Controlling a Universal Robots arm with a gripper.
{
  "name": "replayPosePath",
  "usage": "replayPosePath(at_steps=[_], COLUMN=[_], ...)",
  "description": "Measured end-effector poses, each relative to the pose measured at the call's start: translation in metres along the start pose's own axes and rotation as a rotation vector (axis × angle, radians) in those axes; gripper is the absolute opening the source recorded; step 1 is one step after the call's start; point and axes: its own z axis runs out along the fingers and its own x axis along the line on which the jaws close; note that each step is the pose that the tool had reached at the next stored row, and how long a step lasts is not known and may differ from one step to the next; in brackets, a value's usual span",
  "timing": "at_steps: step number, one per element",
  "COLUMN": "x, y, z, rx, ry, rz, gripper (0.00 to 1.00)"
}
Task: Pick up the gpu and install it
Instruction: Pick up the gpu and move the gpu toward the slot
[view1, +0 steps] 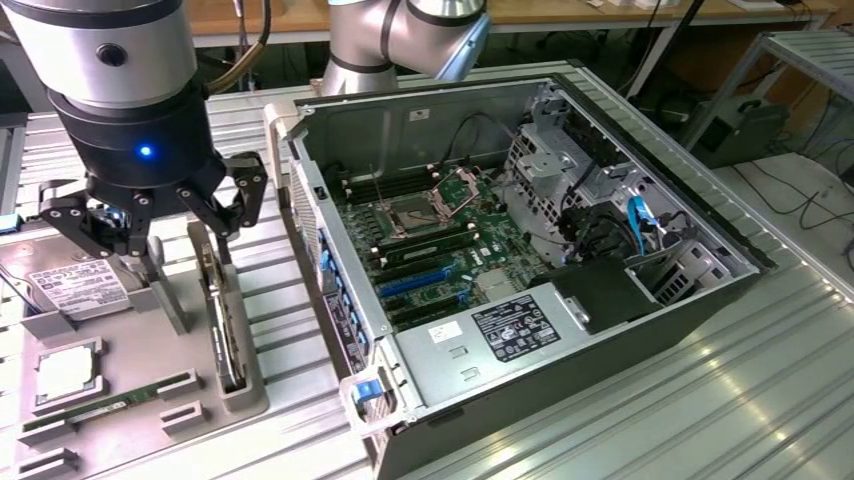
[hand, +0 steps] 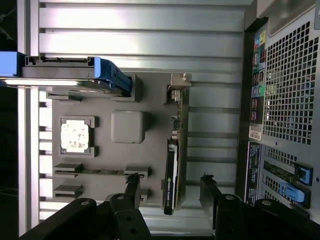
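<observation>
Farthest out from the fingers (hand: 132, 187), toward the exterior view's left, a silver hard drive (view1: 74, 290) with a white label lies on the grey tray (view1: 134, 365). A square processor chip (view1: 64, 372) and a thin green memory stick (view1: 114, 405) sit in their own slots nearer the camera. The gripper (view1: 160, 235) hangs over this tray with its two black fingers spread wide and nothing between their pads. A grey post (view1: 167, 300) rises from the tray just below them. The gpu (view1: 220, 320) stands on its long edge in a slotted holder at the tray's side. It is in line with the gap between the two fingers. In the wrist view the gpu (hand: 172, 150) runs in line with the gap between the two fingers, a finger on either side of its near end and neither touching it. Well apart from the fingers, on the exterior view's right, the open computer case (view1: 601, 330) lies on its side, its motherboard (view1: 441, 240) exposed.
</observation>
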Motion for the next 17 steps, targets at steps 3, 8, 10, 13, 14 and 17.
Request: replayPosePath(at_steps=[3,8,10,13,14,17], x=[0.0,0.0,0.0,0.0,0.0,0.0], y=[0.0,0.0,-0.0001,-0.0001,-0.0001,-0.0002], z=[0.0009,0.0042,0.0076,0.0124,0.0142,0.0199], rx=[0.0017,0.0031,0.0033,0.0034,0.0034,0.0035], ry=[-0.0216,-0.045,-0.0449,-0.0449,-0.0449,-0.0449], rz=[-0.02,-0.036,-0.037,-0.038,-0.038,-0.038], gripper=[0.6,0.6,0.6,0.6,0.6,0.6])
